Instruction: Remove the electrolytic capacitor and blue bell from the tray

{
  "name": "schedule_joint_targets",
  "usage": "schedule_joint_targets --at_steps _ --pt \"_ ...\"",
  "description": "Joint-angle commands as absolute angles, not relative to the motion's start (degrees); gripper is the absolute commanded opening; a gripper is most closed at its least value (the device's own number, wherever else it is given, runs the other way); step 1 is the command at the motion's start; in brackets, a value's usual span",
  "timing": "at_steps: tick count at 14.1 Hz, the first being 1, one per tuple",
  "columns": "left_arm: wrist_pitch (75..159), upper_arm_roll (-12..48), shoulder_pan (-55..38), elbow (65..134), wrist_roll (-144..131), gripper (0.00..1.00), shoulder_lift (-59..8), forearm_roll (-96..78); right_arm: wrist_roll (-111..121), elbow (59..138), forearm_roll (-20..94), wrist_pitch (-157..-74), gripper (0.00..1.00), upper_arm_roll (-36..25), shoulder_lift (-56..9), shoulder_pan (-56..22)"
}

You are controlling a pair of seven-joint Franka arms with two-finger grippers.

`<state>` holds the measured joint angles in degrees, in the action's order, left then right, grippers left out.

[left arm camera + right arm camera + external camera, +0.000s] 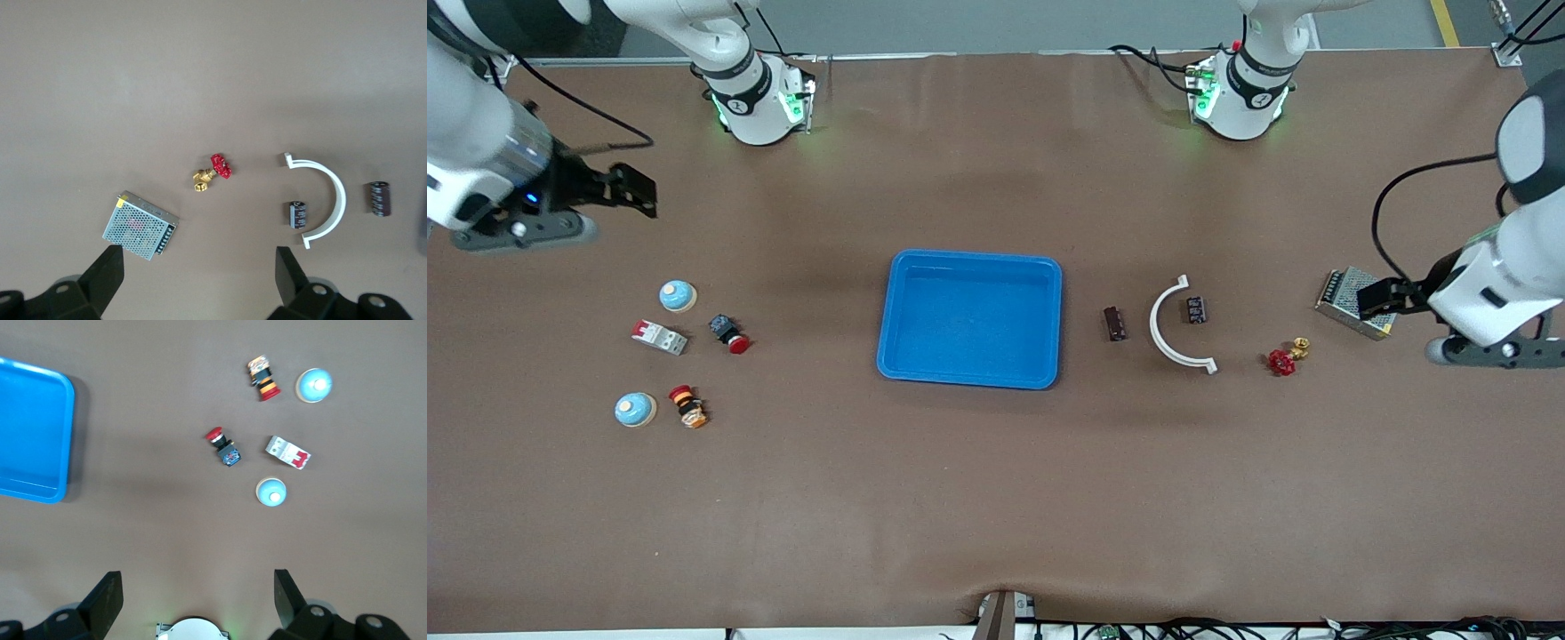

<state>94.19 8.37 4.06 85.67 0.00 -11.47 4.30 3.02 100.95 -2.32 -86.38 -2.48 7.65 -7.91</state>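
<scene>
tray: I see the blue tray mid-table, nothing in it.
capacitors: two. Brown one lies between the tray and the white arc; black one sits inside the arc's curve, not touching it as far as I can tell.
bells: two blue-domed, toward the right arm's end. Far bell is just beside the breaker; near bell is closer to the front camera, beside the striped button.
red button: between the breaker and the tray, near the breaker.
valve: red-handled brass valve between the arc and the supply.
supply: mesh-cased power supply at the left arm's end, partly under my left gripper.
left gripper: up over the supply's edge, fingers spread, holding nothing.
right gripper: up over bare table near the right arm's end, fingers spread, holding nothing.
table: brown mat.
</scene>
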Motion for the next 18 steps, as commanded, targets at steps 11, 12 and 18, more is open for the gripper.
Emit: schedule_joint_targets --at_steps 11,12,18 --pt "81.49 6.24 -1.14 83.23 3.69 1.00 1.23 1.22 4.66 97.39 -1.50 -90.53 1.00 -3.69 8.79 1.84" --pt "81.21 6.33 -1.23 83.23 4.13 1.00 1.23 1.23 4.66 97.38 -0.36 -90.70 1.00 -3.60 8.18 1.41" --pt "81.21 6.42 -1.84 83.14 3.60 1.00 1.23 0.88 2.11 96.59 -0.18 -90.79 1.00 -3.25 7.82 1.05"
